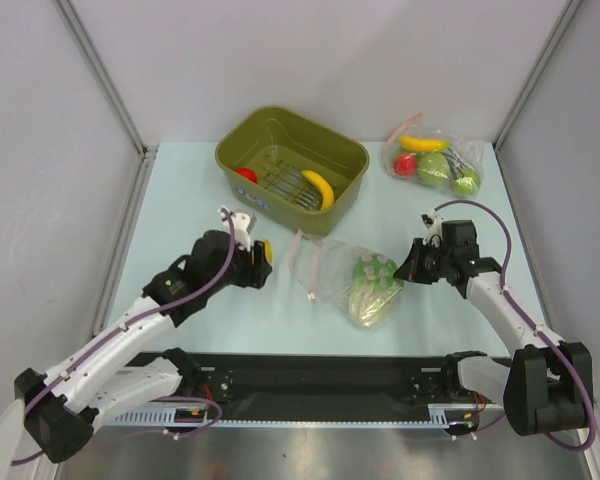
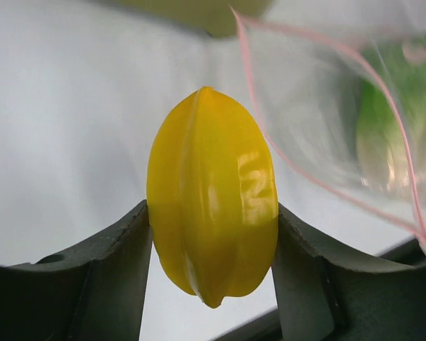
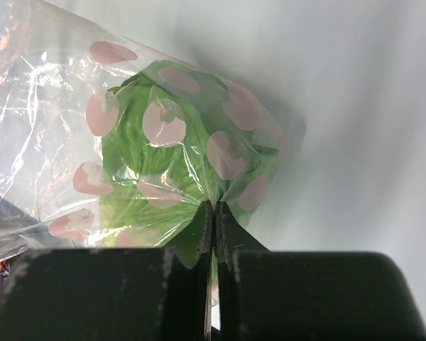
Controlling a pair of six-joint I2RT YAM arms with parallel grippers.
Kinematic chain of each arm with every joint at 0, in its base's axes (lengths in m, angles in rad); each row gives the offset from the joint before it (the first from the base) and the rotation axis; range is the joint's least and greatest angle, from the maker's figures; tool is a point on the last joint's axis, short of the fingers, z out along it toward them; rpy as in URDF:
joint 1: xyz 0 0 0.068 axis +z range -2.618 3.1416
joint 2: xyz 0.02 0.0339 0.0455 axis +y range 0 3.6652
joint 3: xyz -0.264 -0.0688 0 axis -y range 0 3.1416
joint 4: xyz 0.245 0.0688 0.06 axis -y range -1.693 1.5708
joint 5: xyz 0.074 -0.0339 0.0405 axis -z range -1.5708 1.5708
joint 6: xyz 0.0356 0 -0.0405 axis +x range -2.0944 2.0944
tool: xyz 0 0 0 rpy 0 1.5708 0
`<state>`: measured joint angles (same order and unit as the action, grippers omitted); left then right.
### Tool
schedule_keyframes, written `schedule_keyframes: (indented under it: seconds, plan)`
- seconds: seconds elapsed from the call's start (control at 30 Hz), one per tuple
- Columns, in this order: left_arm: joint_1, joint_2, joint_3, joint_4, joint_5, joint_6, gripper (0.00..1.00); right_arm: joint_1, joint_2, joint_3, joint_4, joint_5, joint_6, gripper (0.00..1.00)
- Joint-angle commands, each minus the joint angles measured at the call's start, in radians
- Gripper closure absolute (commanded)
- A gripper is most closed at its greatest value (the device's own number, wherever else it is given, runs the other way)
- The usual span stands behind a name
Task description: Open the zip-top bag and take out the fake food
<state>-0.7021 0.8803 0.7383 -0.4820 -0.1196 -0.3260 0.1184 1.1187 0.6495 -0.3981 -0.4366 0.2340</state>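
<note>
The left gripper (image 1: 265, 250) is clenched on the small yellow piece (image 2: 211, 199), just left of the bag (image 1: 320, 265). The bag lies mid-table, lengthwise across it, with its pink-zipped mouth toward that arm. The bin (image 1: 290, 212), holding a banana (image 1: 320, 188) and a red fruit (image 1: 245, 174), lies beyond toward the table's far edge, and nothing stands between. The right gripper (image 1: 404, 268) is pinched shut on the bag's closed end beside the cabbage (image 1: 373, 290), which lies inside.

Glossy yellow piece (image 2: 211, 192), crinkly clear bag (image 3: 35, 92)
</note>
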Motion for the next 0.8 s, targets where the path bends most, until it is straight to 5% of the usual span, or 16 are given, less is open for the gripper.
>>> schedule_keyframes:
  seconds: [0.0,0.63,0.7,0.77]
  plan:
    - [0.105,0.04,0.119,0.072,-0.011,0.042,0.54,-0.01,0.01,0.029,0.022,-0.011,-0.002,1.0]
    - [0.182,0.88,0.91,0.201,0.141,0.228,0.58,-0.026,0.012,0.035,0.018,-0.025,-0.004,1.0]
    - [0.185,0.925,0.967,0.188,0.167,0.231,0.54,-0.029,0.01,0.035,0.018,-0.027,-0.004,1.0]
    - [0.187,0.969,0.989,0.186,0.185,0.232,0.32,-0.031,0.01,0.035,0.015,-0.025,-0.004,1.0]
